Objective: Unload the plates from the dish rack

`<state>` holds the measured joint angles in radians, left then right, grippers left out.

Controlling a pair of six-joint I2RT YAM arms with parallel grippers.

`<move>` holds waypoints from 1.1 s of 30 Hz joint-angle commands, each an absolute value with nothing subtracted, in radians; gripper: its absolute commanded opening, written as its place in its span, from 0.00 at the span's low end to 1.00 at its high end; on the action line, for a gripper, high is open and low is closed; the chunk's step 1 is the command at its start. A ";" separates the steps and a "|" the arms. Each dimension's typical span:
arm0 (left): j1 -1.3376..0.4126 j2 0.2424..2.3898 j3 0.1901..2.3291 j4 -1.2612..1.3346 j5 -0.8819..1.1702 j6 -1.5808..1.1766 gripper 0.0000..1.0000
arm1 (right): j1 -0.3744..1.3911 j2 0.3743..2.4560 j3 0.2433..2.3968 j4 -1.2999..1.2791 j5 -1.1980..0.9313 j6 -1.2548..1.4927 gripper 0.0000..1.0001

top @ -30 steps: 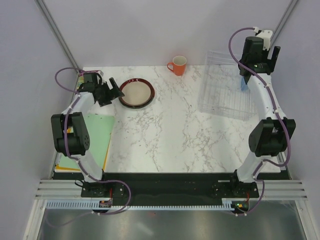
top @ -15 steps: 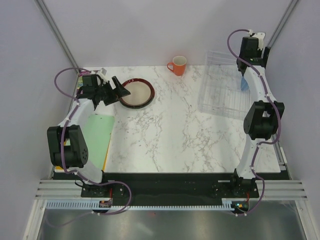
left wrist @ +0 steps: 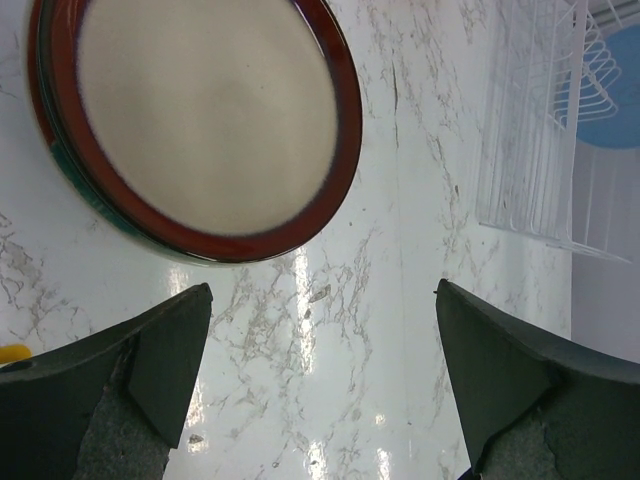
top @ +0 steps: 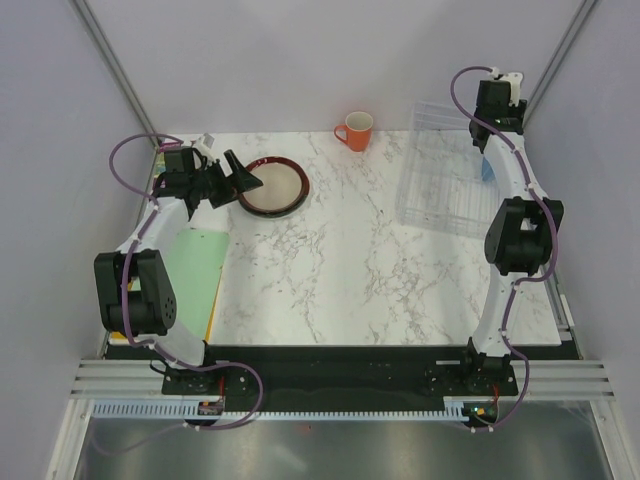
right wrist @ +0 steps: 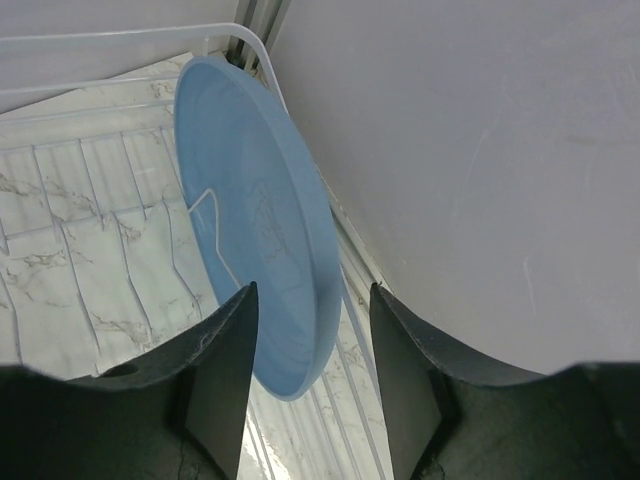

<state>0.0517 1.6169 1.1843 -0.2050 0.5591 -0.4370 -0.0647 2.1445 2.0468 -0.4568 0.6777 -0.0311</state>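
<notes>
Blue plate point(right wrist: 265, 220) stands on edge in the wire dish rack point(top: 445, 190), far right on the surface point(top: 340, 260). I see my right pincer point(right wrist: 314, 292) half open, one finger on each side of its rim. At far left a cream plate point(left wrist: 200, 120) lies flat, near my left pincer point(left wrist: 322, 290), wide open.

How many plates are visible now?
2: a red-rimmed cream plate on the table; a light blue plate standing in the dish rack. More may hide under the cream one.
</notes>
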 commanded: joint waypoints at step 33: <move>0.041 1.641 1.161 -0.132 0.644 -0.480 1.00 | 0.110 2.040 2.063 -0.092 1.154 -0.449 0.00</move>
<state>0.0433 1.6451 1.1706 -0.1680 0.6136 -0.4595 0.0937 2.1506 2.0720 -0.2832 1.0275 -0.3305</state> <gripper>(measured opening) 0.994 0.018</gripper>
